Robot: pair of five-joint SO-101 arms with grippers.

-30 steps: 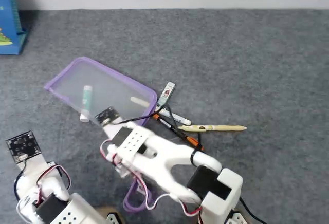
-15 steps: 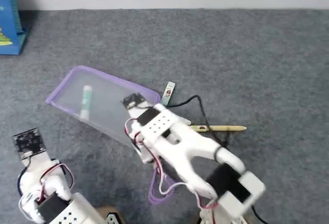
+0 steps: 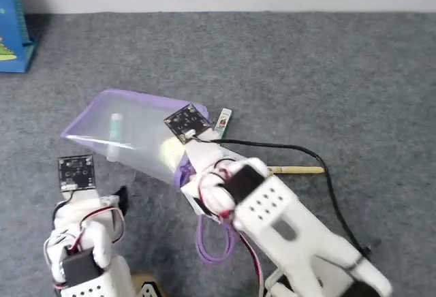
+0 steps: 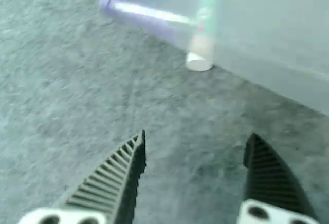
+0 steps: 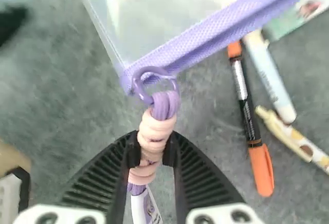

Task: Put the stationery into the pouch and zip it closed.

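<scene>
**Writing and labels.** Tag [image 3: 223, 121], just right of the pouch: small coloured picture, print too small to read. Cream pen [image 3: 296, 169], right of the tag: dark marks on the barrel, not legible. Blue box [image 3: 12, 24], far left edge: part of a coloured picture.

**Change from half a second ago.**
- The right arm has swung so that its body lies nearer and more to the right. Its wrist stays over the pouch's right end.
- The pouch's near right corner is now drawn up and bunched, where it lay flatter before.
- The left arm has shifted right and farther out, closer to the pouch's near edge.
- The tag and cream pen lie where they did.

**Pouch** [image 3: 129, 133]. Translucent and clear-walled, with purple edging and a purple zip band. It sits left of centre on the grey table [image 3: 340, 72], with the zip end to the right. A green and white tube [image 3: 116, 128] shows through its wall at the left end. A purple ring [image 5: 151, 77] on the zip band's near end carries a purple cord [image 5: 151, 136] that is partly wrapped in peach.

**Loose stationery, right of the zip band.** Orange pen [image 5: 249, 131], white pen [image 5: 270, 85] beside it, cream pen nearest the edge.

**Right gripper** [image 5: 151, 157]. Jaws clamped on the cord just below the ring.

**Left gripper** [image 4: 196, 135]. Jaws wide apart and holding nothing, over bare table near the pouch's left end.
</scene>
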